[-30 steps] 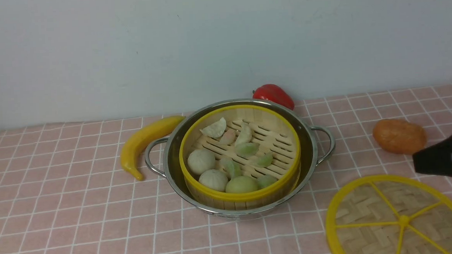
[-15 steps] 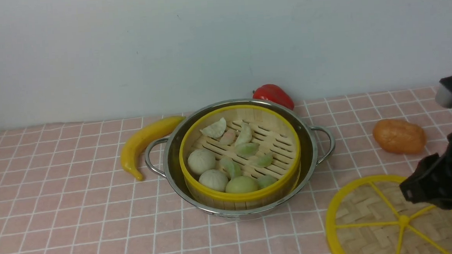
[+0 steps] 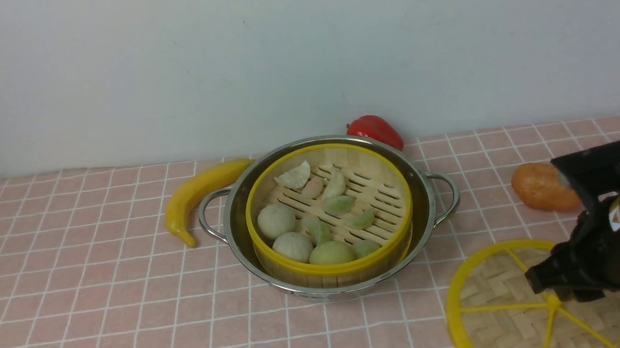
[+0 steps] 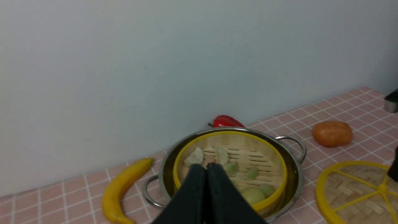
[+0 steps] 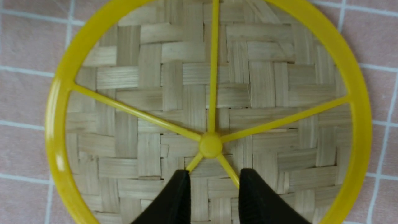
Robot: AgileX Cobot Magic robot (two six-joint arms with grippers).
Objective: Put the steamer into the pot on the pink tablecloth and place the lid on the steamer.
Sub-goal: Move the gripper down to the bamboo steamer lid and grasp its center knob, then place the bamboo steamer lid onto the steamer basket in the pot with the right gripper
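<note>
A pink tablecloth [image 3: 82, 292] with a thin white grid covers the worktop in front of a plain pale wall. Near its middle stands the pot [image 3: 422, 200], wide, shallow and shiny, with a loop handle on each side. The steamer [image 3: 329, 215] sits inside it, open on top, its yellow rim just within the pot's steel rim, with pale buns and dumplings on its slatted floor. The lid [image 3: 502, 302] lies flat on the cloth to the right of the pot and nearer the robot, apart from it. The right hand [image 5: 214, 179] is over the lid beside the hub, its two black fingers parted and holding nothing; whether their tips touch the weave is hard to tell. The left hand [image 4: 206, 168] is closed on nothing, fingers pressed together, raised on the near side of the pot. A yellow banana [image 3: 199, 193] lies just left of the pot, a red pepper [image 3: 375, 129] is behind it by the wall, and an orange lump [image 3: 541, 188] lies to the right.
</note>
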